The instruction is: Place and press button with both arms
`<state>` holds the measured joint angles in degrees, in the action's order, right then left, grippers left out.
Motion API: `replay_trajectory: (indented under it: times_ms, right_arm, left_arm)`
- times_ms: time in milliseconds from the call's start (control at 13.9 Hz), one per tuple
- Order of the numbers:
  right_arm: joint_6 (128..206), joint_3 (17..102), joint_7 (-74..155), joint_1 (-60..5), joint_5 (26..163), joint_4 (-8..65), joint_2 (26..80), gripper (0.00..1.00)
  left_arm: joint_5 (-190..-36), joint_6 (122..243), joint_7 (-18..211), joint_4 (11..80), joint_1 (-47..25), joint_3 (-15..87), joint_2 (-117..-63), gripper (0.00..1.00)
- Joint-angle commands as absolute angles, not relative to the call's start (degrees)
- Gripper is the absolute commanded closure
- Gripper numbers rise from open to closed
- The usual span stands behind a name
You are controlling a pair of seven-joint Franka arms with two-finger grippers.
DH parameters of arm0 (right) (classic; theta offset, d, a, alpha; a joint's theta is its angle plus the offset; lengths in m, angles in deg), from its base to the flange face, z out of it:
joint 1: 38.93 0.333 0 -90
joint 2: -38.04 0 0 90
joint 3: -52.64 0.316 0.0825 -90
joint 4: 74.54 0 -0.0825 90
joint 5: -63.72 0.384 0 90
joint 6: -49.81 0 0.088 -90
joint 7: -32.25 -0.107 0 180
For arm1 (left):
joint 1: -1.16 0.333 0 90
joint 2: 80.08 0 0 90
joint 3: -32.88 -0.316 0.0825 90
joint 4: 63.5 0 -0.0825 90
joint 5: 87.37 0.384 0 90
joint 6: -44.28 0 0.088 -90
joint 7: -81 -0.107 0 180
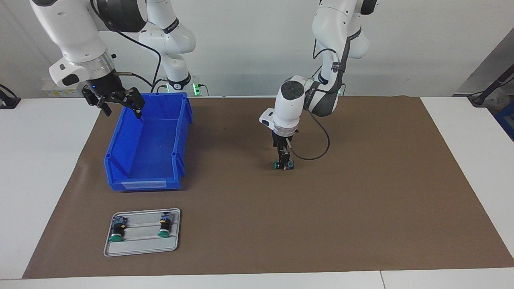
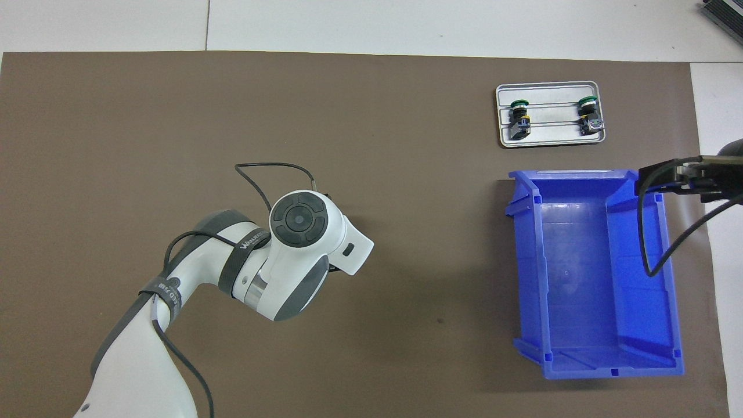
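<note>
One risk: knocking button [image 1: 277, 165] away with left gripper [image 1: 284, 159], down at it, grip impossible to tell; right gripper [image 1: 122, 111] spread, waiting above blue bin [image 1: 140, 185].

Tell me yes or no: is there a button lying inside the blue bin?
No, the blue bin shows only its bare floor; two buttons sit on the grey tray and one lies on the mat under the left gripper.

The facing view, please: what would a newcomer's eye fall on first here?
Probably the left gripper, down at the lone green-capped button in the middle of the brown mat; whether it grips it cannot be told. Next comes the big blue bin toward the right arm's end, with the open right gripper raised over its rim. Farther from the robots than the bin, a grey tray holds two more buttons.
</note>
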<state>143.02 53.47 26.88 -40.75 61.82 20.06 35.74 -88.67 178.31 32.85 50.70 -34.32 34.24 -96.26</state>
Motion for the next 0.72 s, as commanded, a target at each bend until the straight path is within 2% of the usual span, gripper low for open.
replay_trajectory:
  times_ms: [0, 648]
  right_arm:
    - [140.08, 54.31, 28.73, -40.87, 59.67, 16.18, 36.8, 0.0]
    - [135.68, 55.1, 27.94, -39.19, 60.38, 16.42, 36.28, 0.0]
  left_arm:
    - [-87.9, 180.15, 33.36, 49.96, -35.23, 33.14, -97.13, 0.09]
    - [-87.9, 184.46, 33.53, 50.67, -35.05, 33.05, -99.33, 0.09]
